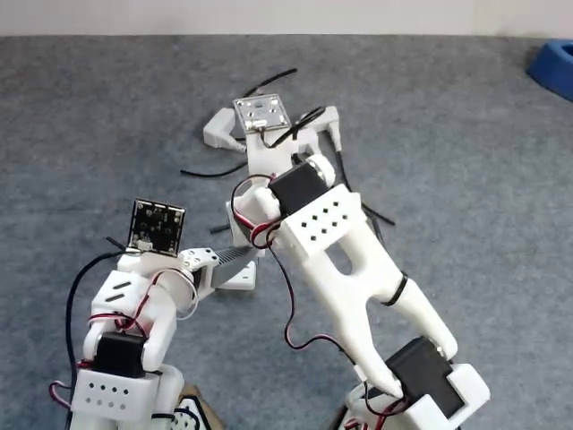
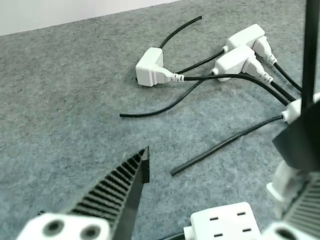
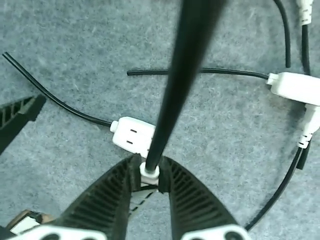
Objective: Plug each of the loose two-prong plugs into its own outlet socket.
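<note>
Plug [image 3: 149, 172]: mid-table, clamped in the right gripper [image 3: 149, 164], just over the socket [image 3: 132, 136]. Judgement: square prongs to slots first, then press straight down. Long axis near vertical, cord [image 3: 180, 75] end up. Prongs hidden, presumably pointing down. Left gripper [image 2: 212, 175] jaws spread beside the socket.

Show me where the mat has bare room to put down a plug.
The mat is bare on the far left, beside the left arm, and on the right, between the right arm and the blue object. The middle is crowded with plugs and cords.
</note>
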You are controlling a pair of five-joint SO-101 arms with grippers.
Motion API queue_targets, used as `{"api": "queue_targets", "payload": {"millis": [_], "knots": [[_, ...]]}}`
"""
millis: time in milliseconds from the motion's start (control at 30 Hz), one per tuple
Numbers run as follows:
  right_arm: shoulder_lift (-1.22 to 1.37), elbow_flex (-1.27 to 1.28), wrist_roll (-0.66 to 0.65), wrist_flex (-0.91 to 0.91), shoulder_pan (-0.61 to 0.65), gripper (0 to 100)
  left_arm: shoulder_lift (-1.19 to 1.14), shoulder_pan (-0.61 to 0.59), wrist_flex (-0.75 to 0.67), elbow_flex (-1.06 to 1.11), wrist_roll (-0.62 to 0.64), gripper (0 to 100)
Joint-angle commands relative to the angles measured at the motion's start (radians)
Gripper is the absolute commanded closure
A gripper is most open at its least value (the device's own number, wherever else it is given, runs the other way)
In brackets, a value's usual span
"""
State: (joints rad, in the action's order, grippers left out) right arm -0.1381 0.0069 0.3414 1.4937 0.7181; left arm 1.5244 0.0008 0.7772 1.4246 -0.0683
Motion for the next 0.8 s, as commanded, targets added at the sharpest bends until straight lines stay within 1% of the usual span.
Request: {"api": "queue_targets", "payload": {"millis": [0, 133, 267, 367, 533, 767], "knots": [[-0.048, 0.061, -0.018, -0.039, 0.013, 99.2, -0.002, -0.036, -0.021, -0.005, -0.009, 58], [-0.05, 0.15, -0.018, -0.128, 0.016, 99.2, -0.002, -0.035, -0.018, -0.005, -0.009, 58], [-0.05, 0.165, -0.037, -0.171, 0.016, 99.2, 0.007, -0.041, -0.015, -0.021, -0.009, 58], [-0.05, 0.171, -0.089, -0.211, 0.015, 99.2, 0.007, -0.137, -0.015, -0.064, -0.008, 58], [-0.053, 0.202, -0.101, -0.259, 0.015, 99.2, 0.007, -0.354, -0.017, -0.097, -0.003, 58], [-0.048, 0.208, -0.1, -0.321, -0.004, 99.2, 0.007, -0.479, -0.009, -0.093, -0.006, 58]]}}
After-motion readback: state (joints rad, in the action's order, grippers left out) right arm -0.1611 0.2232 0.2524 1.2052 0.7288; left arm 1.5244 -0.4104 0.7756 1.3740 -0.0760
